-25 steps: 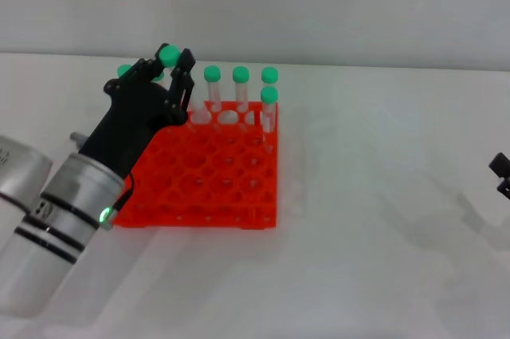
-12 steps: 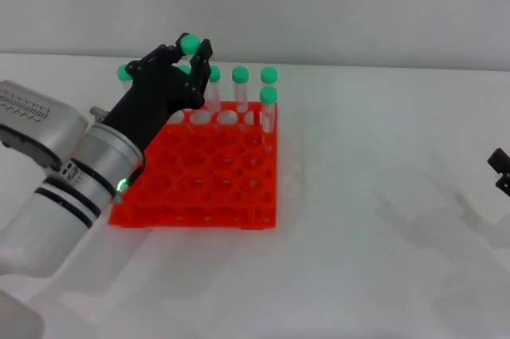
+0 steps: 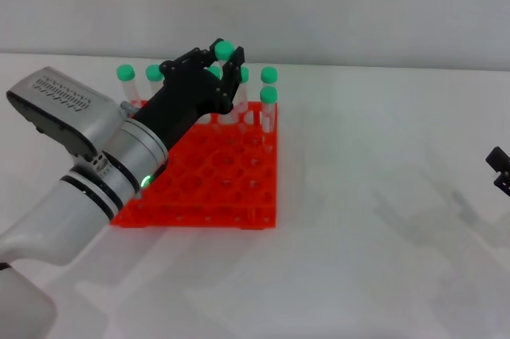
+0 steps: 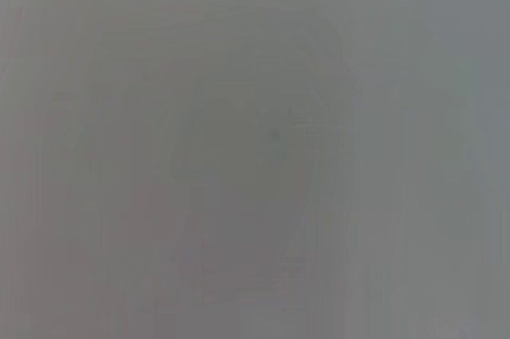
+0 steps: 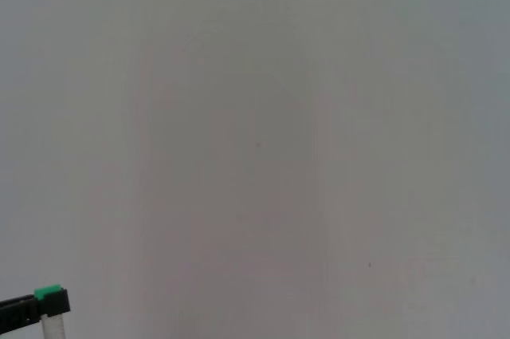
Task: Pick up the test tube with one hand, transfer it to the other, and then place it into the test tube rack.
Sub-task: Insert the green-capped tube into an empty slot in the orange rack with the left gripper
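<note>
My left gripper, black with a silver wrist and green light, is shut on the test tube, whose green cap shows between the fingertips. It holds the tube upright above the back row of the orange-red test tube rack. The tube's body shows below the fingers. The cap and a black fingertip also show far off in the right wrist view. Only the tip of my right gripper shows, at the far right edge of the table. The left wrist view shows nothing distinct.
Several identical green-capped tubes stand in the rack's back rows: two at the back left, others at the back right. The white table stretches between the rack and the right gripper.
My left gripper has moved to the right along the rack's back row, carrying the tube with it. The right gripper has stayed in place.
</note>
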Robot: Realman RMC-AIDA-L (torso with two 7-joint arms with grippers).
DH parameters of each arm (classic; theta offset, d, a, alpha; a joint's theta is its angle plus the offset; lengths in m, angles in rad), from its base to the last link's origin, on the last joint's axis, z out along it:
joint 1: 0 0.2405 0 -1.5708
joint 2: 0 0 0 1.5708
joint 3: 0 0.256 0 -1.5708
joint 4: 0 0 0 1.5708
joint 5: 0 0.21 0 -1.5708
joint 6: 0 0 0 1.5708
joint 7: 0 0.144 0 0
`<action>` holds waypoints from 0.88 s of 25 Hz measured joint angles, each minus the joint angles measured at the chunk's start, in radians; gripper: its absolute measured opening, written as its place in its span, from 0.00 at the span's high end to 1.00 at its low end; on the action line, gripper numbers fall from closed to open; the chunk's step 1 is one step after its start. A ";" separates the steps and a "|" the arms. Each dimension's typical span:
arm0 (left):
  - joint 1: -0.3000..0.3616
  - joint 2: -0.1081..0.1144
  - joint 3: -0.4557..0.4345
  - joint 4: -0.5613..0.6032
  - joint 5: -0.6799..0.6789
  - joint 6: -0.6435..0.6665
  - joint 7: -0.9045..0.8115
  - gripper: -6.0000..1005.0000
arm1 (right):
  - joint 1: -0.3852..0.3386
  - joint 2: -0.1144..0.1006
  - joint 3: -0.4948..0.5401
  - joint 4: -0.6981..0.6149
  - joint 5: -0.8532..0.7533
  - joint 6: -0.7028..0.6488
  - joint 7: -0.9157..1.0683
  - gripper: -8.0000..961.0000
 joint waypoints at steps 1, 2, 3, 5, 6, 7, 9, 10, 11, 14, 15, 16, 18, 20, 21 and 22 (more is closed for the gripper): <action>-0.002 0.000 0.000 -0.001 0.001 0.007 0.000 0.69 | 0.000 0.000 0.000 0.000 -0.001 0.000 0.000 0.10; -0.006 0.000 0.000 -0.002 0.002 0.019 0.000 0.69 | 0.000 0.000 0.000 0.000 -0.002 0.000 0.000 0.10; -0.006 0.000 0.000 -0.002 0.002 0.019 0.000 0.69 | 0.000 0.000 0.000 0.001 -0.002 0.000 0.000 0.10; -0.017 0.000 0.000 0.003 0.002 0.045 0.000 0.69 | -0.001 0.000 0.000 0.002 -0.003 0.000 0.000 0.10; -0.019 0.000 0.000 0.004 0.003 0.052 0.000 0.69 | -0.001 0.000 0.000 0.002 -0.003 0.000 0.000 0.11; -0.021 0.001 0.000 0.004 0.004 0.057 0.000 0.69 | -0.001 0.000 0.000 0.002 -0.003 0.000 0.000 0.11; -0.024 0.001 0.000 0.004 0.011 0.063 0.000 0.69 | -0.001 0.000 0.000 0.003 -0.003 0.004 0.000 0.11; -0.025 0.001 0.000 0.004 0.015 0.064 0.000 0.69 | -0.001 0.000 0.000 0.003 -0.003 0.006 0.000 0.11; -0.026 0.001 0.000 0.004 0.019 0.065 0.000 0.69 | -0.001 0.000 0.000 0.004 -0.004 0.007 0.000 0.11; -0.027 0.001 0.000 0.005 0.026 0.069 0.000 0.69 | -0.001 0.000 0.000 0.004 -0.004 0.009 0.000 0.11; -0.027 0.001 -0.001 0.005 0.026 0.073 0.000 0.69 | -0.001 0.000 0.000 0.004 -0.004 0.010 0.000 0.11; -0.027 0.001 -0.002 0.005 0.027 0.083 0.000 0.68 | -0.001 0.000 0.000 0.004 -0.004 0.012 0.000 0.11; -0.027 0.001 -0.004 0.005 0.027 0.092 0.000 0.68 | 0.000 0.000 0.000 0.004 -0.004 0.015 0.000 0.11; -0.027 0.001 -0.005 0.005 0.027 0.099 0.000 0.68 | 0.000 0.000 0.000 0.004 -0.004 0.019 0.000 0.11; -0.028 0.001 -0.006 0.006 0.027 0.110 0.000 0.68 | 0.000 0.000 0.000 0.004 -0.004 0.021 0.000 0.11; -0.029 0.001 -0.005 0.006 0.027 0.113 0.000 0.68 | 0.000 0.000 0.000 0.004 -0.004 0.022 0.000 0.11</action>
